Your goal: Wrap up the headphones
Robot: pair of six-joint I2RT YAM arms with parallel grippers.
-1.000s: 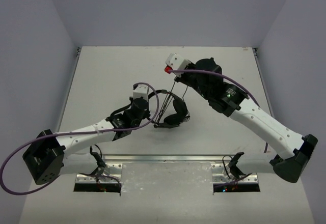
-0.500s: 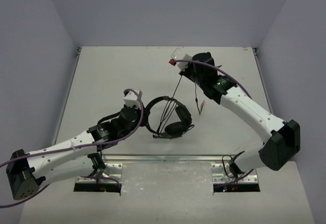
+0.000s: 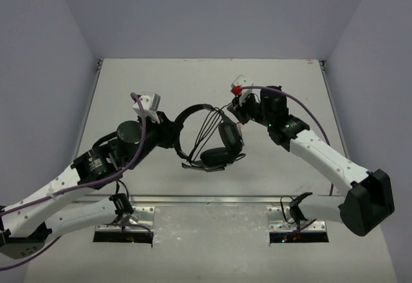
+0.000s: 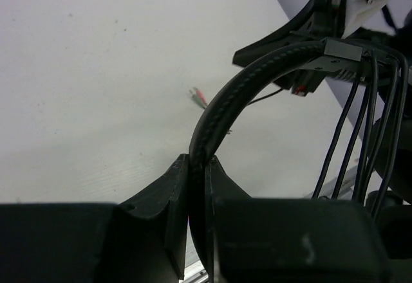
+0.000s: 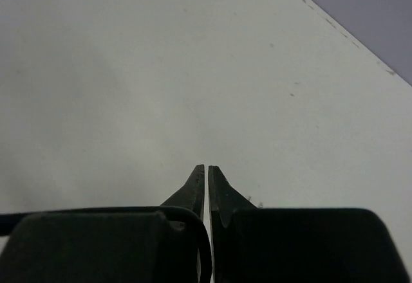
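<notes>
The black headphones (image 3: 230,136) hang above the table between both arms. My left gripper (image 3: 175,136) is shut on the headband (image 4: 257,77), which rises from between its fingertips (image 4: 199,161). The thin cord (image 3: 205,135) runs in several strands from the top of the band down to the ear cups (image 4: 341,135). Its plug (image 4: 199,96) dangles in the air beyond the band. My right gripper (image 3: 232,107) sits right at the top of the band. In its wrist view the gripper (image 5: 206,167) is shut to a thin slit with nothing between the tips. A black cord (image 5: 205,244) loops over its left finger base.
Thick purple robot cables (image 3: 138,148) trail along both arms. A metal rail (image 3: 206,199) runs along the near edge of the white table (image 3: 129,90). Grey walls close in the far and side edges.
My left arm has swung up, carrying the headphones by the band. My right gripper has come in from the far side to the top of the band, and the cord is no longer stretched taut.
</notes>
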